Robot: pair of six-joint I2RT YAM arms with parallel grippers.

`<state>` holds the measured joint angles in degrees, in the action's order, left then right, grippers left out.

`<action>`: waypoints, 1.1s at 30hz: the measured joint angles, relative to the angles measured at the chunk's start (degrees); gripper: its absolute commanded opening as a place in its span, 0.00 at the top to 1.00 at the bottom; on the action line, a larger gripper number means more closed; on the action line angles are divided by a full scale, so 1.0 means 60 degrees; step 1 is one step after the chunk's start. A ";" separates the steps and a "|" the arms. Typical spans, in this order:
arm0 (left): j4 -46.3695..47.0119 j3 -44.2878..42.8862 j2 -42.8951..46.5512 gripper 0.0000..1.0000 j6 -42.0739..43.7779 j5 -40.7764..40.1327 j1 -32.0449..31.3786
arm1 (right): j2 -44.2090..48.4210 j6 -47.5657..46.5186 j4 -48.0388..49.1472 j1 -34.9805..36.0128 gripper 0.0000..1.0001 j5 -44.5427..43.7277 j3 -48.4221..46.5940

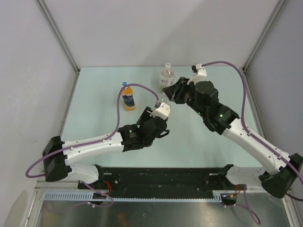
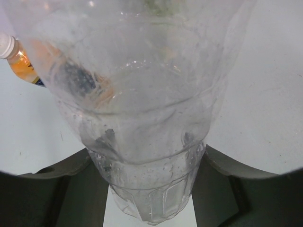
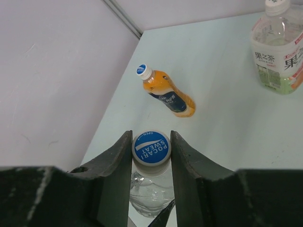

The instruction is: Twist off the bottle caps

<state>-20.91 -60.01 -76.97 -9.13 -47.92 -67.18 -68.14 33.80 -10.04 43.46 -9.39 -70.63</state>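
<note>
A clear plastic bottle (image 2: 142, 104) fills the left wrist view. My left gripper (image 2: 147, 165) is shut on its lower body, one dark finger (image 2: 71, 182) on each side. In the right wrist view my right gripper (image 3: 151, 147) is shut on this bottle's blue cap (image 3: 151, 147), which is printed POCARI SWEAT. In the top view the two grippers meet mid-table, left (image 1: 164, 105) and right (image 1: 174, 92). An orange-drink bottle (image 1: 128, 99) with a blue cap (image 1: 124, 84) stands to the left. A green-tea bottle (image 1: 166, 78) with a whitish cap (image 1: 167, 66) stands behind.
The orange-drink bottle (image 3: 169, 93) and the tea bottle (image 3: 279, 52) stand apart on the pale green table (image 1: 94, 109). Grey walls enclose the left, back and right sides. A black rail (image 1: 165, 177) runs along the near edge.
</note>
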 measured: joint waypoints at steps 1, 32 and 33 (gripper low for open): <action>-0.0022 0.0000 0.0022 1.00 0.0000 0.0007 0.0000 | 0.0000 -0.0036 0.0004 -0.0044 1.00 0.0084 0.0000; 0.1275 0.1479 0.2911 1.00 0.1534 0.6073 0.0120 | 0.1275 -0.1100 0.3909 -0.3053 1.00 1.0557 0.1585; 0.1315 0.1559 0.3020 1.00 0.1606 0.6331 0.0120 | 0.1275 -0.1042 0.4135 -0.3053 1.00 1.0845 0.1621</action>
<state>-13.02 -50.65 -58.85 0.51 -9.93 -66.46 -60.49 27.55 14.76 25.15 55.68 -60.90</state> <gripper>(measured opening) 0.614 0.378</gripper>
